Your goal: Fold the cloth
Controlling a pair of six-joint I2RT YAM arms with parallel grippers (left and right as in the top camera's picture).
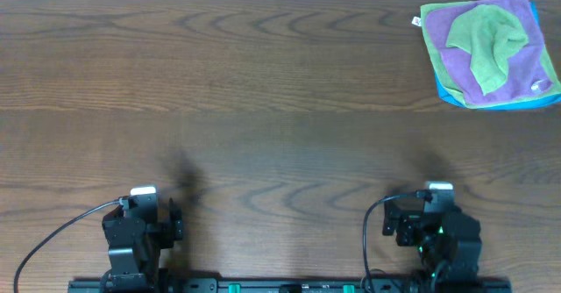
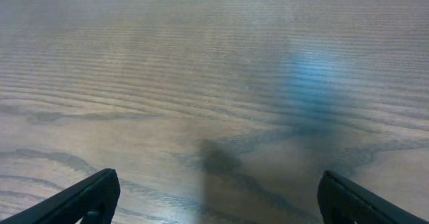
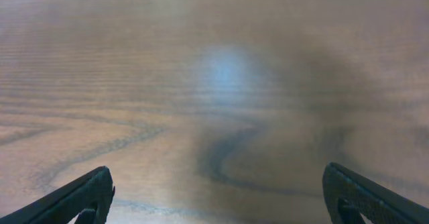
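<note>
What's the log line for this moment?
phase: not started | left claw: open, empty | right claw: open, empty | cloth: green, crumpled atop stack, far right, untouched

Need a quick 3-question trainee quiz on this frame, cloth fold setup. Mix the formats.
1. True or false: the left gripper is holding a cloth.
2. In the cloth pile at the far right corner of the table, which colour lies crumpled on top? A purple, B green, C blue.
3. Fill in: the right gripper is ___.
Key: 1 false; 2 B, the green cloth; 3 open.
</note>
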